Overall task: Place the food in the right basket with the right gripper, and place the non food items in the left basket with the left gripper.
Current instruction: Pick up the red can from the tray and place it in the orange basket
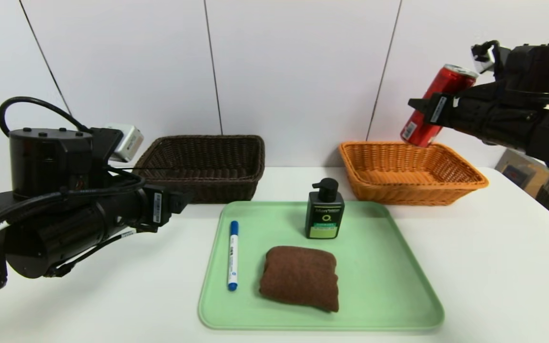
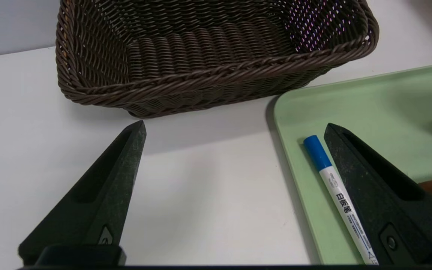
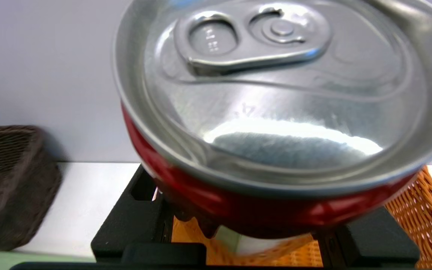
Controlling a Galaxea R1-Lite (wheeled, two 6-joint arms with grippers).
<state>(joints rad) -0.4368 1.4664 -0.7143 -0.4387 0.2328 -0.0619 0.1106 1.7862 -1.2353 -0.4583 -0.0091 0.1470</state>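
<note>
Head view: right gripper [image 1: 422, 107] clamps cylindrical metal can [image 1: 437, 105].

Left hand [image 2: 234, 129] open, right hand [image 1: 434, 112] clamped

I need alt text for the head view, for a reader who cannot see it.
The right gripper holds a tilted red can above the orange basket. A green tray carries a marker, pump bottle and brown towel; the left gripper hovers near the brown basket.
</note>
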